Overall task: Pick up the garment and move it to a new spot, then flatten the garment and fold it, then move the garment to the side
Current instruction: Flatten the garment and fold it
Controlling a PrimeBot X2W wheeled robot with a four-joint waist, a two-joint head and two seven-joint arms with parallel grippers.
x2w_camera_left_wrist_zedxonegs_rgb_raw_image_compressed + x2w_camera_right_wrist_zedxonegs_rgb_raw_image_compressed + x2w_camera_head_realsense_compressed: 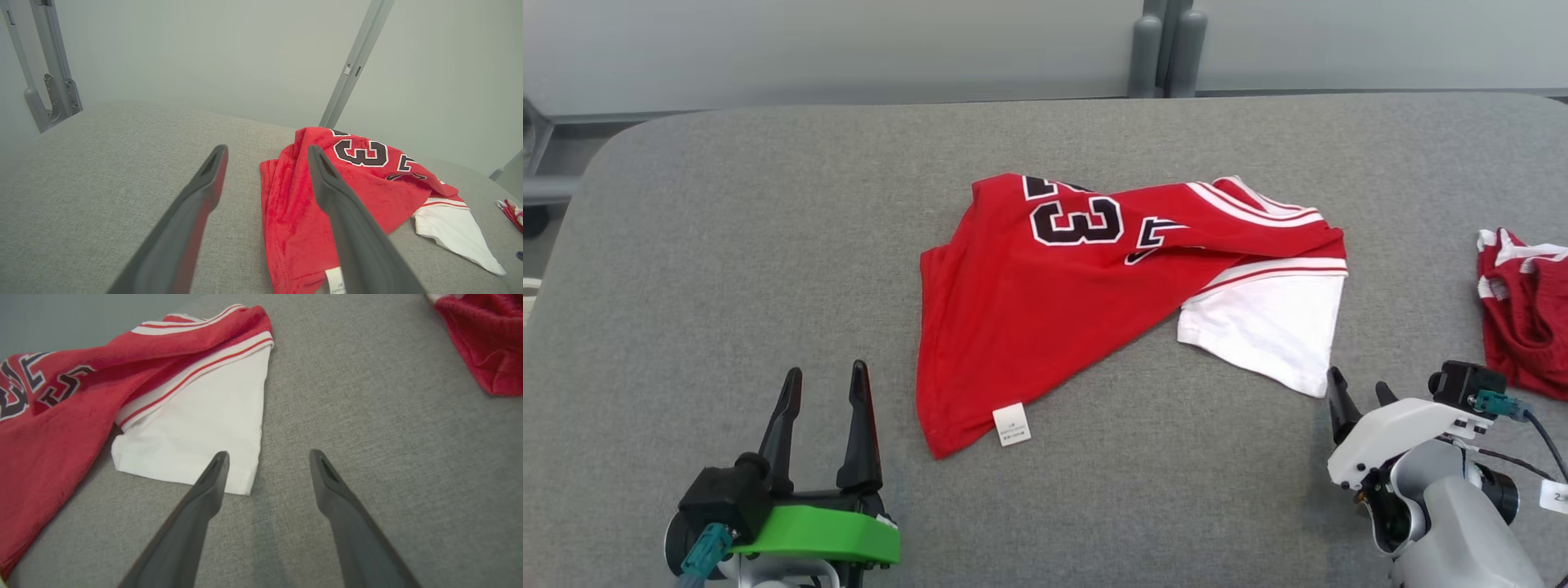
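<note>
A red jersey (1062, 302) with a black "23", striped trim and a white sleeve (1266, 327) lies crumpled in the middle of the grey padded table (727, 269); a white label (1011, 425) shows at its near hem. My left gripper (825, 384) stands open at the lower left, just left of the hem, holding nothing. In the left wrist view the jersey (294, 228) lies beyond the fingers (204, 192). My right gripper (1360, 398) is open at the lower right, tips beside the sleeve's corner (241, 486), empty.
A second red and white garment (1523, 306) lies bunched at the table's right edge, also seen as red cloth (486, 347) in the right wrist view. Grey posts (1168, 49) stand behind the table's far edge. Bare grey surface spreads to the left.
</note>
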